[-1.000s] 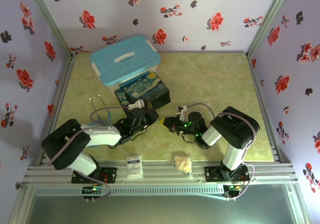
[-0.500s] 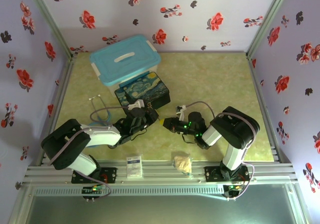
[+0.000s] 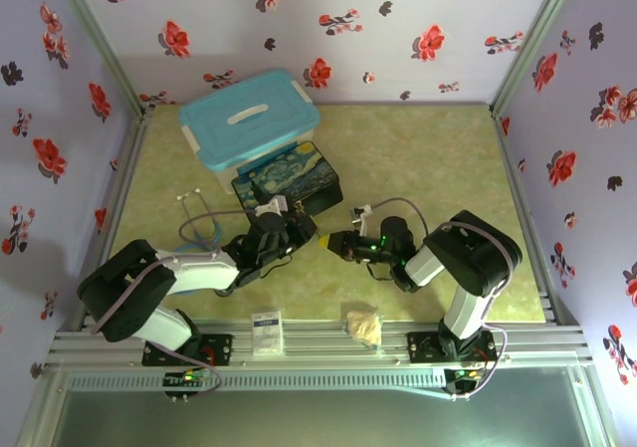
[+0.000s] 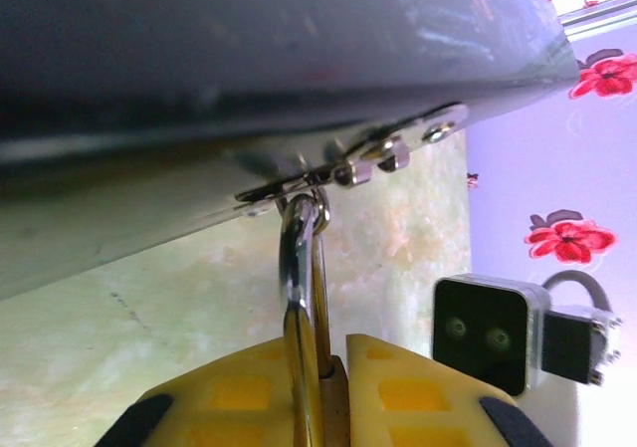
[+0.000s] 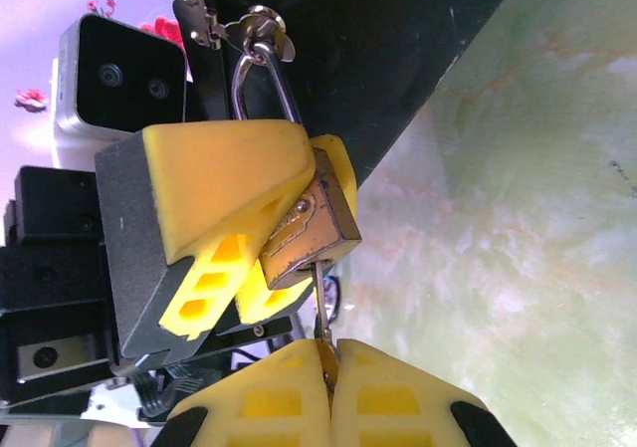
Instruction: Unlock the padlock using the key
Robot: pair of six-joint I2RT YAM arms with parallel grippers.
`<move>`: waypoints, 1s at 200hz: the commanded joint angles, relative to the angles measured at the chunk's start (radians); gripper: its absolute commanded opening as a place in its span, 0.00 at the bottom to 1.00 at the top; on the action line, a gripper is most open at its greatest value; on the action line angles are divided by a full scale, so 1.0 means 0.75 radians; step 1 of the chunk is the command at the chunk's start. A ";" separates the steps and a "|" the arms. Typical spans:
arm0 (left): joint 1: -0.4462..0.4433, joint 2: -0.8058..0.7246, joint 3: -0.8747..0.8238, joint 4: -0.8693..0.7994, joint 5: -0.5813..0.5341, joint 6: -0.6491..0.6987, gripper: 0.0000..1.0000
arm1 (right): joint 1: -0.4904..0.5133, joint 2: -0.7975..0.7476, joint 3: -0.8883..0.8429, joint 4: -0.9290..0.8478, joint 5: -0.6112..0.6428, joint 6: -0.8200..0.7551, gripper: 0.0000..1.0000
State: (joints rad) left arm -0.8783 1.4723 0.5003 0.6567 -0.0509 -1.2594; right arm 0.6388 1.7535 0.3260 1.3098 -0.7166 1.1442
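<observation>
The small brass padlock [image 5: 314,230] hangs by its silver shackle [image 5: 261,74] from the metal latch [image 5: 249,24] of the starry-night box [image 3: 287,176]. My left gripper [image 4: 338,352] is shut on the padlock body, its yellow fingers [image 5: 219,183] on both sides of it. The shackle [image 4: 299,258] rises from those fingers to the latch [image 4: 348,173]. My right gripper [image 5: 326,352] is shut on the thin grey key [image 5: 319,298], whose shaft enters the bottom of the padlock. In the top view the left gripper [image 3: 307,235] and right gripper [image 3: 335,242] meet nose to nose in front of the box.
A clear bin with a blue lid [image 3: 251,118] stands behind the box. A stethoscope [image 3: 199,223] lies just beyond my left arm. A small white card [image 3: 266,333] and a crumpled tan lump [image 3: 363,326] sit at the near edge. Bare green table [image 3: 428,158] stretches to the right.
Both grippers have risen slightly, still joined at the padlock. The box has nudged a little with them.
</observation>
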 commanded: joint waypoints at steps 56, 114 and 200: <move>-0.031 0.047 -0.028 0.274 0.241 -0.073 0.00 | -0.115 -0.005 0.112 0.101 -0.196 0.225 0.00; -0.035 -0.021 0.021 0.055 0.229 0.018 0.00 | -0.164 0.051 0.161 0.101 -0.236 0.296 0.00; -0.039 -0.041 0.093 -0.116 0.205 0.102 0.00 | -0.076 0.010 0.084 0.101 0.097 0.213 0.00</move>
State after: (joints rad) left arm -0.8700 1.4727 0.5259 0.6296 -0.0185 -1.2423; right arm 0.5648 1.8004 0.3824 1.3128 -0.8581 1.3296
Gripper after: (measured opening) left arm 0.137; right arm 0.056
